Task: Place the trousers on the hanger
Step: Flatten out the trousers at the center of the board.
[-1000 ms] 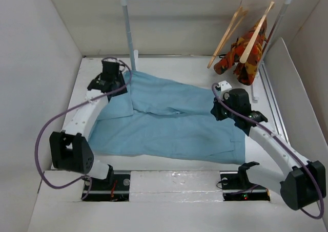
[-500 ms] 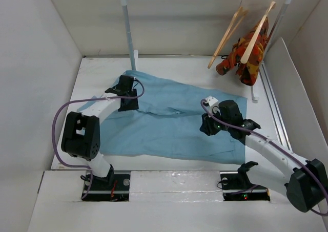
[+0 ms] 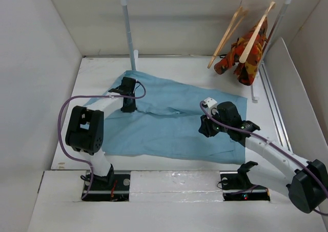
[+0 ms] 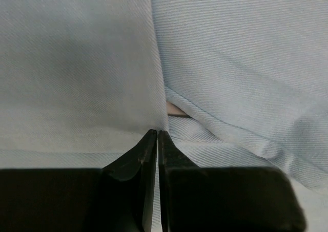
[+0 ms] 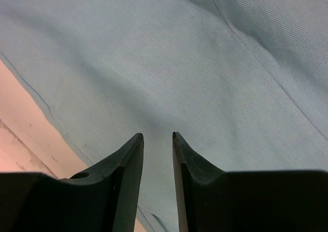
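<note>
Orange-red garment (image 3: 247, 58) beside wooden hanger (image 3: 224, 42)

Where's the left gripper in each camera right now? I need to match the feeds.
Top external: left gripper left of centre, on the far-left part of the trousers.
Left wrist: left gripper bottom centre, jaws shut, tips at a fabric fold.
Right wrist: not in it.
Shared landmark: the light-blue trousers, which fill both wrist views.

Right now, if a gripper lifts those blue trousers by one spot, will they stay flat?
Probably not: the trousers lie flat with soft folds, so they would likely drape and sag. Being wide, most cloth would probably trail on the table.
</note>
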You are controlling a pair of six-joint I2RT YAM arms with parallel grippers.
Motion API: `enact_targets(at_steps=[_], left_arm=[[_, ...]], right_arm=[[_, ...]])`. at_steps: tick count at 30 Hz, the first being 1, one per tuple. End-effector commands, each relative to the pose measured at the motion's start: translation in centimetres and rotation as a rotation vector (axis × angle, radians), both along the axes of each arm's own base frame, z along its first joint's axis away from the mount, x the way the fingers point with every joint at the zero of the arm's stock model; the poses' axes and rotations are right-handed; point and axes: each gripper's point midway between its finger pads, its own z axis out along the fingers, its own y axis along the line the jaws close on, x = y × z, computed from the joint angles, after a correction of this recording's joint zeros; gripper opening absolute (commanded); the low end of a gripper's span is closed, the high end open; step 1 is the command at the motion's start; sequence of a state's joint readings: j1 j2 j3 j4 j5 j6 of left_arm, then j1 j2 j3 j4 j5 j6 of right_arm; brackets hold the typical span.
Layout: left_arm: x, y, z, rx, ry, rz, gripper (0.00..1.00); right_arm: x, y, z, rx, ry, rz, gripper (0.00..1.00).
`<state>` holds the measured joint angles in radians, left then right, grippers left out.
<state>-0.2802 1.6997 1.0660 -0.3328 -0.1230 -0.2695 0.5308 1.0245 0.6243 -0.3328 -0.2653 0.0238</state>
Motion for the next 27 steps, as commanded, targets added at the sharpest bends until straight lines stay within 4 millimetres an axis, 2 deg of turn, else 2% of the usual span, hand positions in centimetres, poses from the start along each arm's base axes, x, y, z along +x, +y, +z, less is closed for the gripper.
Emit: enact_targets(at_steps=[1, 3, 6, 7, 10, 12, 14, 15, 19, 22, 27], left_arm=[[-0.3, 1.0, -0.3, 0.05, 0.012, 0.01, 0.0], [-0.4, 1.1, -0.1, 0.057, 0.017, 0.009, 0.0], [-0.2, 1.5, 1.3, 0.069, -0.014, 0.038, 0.0], [0.2, 1.7, 2.9, 0.068, -0.06, 0.051, 0.0], [1.1, 1.4, 6.0, 0.04, -0.128, 0.063, 0.0], [1.2, 0.8, 6.6, 0.024, -0.108, 0.023, 0.01], [0.4, -0.7, 5.2, -0.005, -0.027, -0.036, 0.16], [-0.2, -1.8, 4.5, 0.0, -0.011, -0.071, 0.29], [-0.7, -2.4, 2.6, 0.024, 0.002, -0.062, 0.3], [-0.5, -1.9, 1.4, 0.057, 0.026, -0.04, 0.31], [0.1, -1.1, 1.5, 0.095, -0.002, 0.007, 0.32]], right_arm=[[1.0, 0.6, 1.7, 0.029, -0.054, -0.008, 0.35], [1.2, 0.6, 1.7, 0.022, -0.058, -0.007, 0.36], [1.5, 0.4, 1.9, 0.018, -0.063, -0.009, 0.37], [1.5, 0.5, 2.0, 0.019, -0.063, -0.008, 0.37], [1.9, 0.6, 2.4, 0.028, -0.068, -0.008, 0.38], [2.1, 0.7, 2.4, 0.017, -0.083, 0.019, 0.37], [2.4, 0.9, 2.3, 0.009, -0.083, 0.03, 0.38], [2.4, 1.0, 2.1, 0.009, -0.08, 0.034, 0.38], [2.8, 1.0, 2.4, 0.011, -0.086, 0.041, 0.38], [2.7, 1.0, 2.6, 0.009, -0.092, 0.049, 0.38], [2.5, 0.5, 2.3, 0.0, -0.081, 0.042, 0.38]])
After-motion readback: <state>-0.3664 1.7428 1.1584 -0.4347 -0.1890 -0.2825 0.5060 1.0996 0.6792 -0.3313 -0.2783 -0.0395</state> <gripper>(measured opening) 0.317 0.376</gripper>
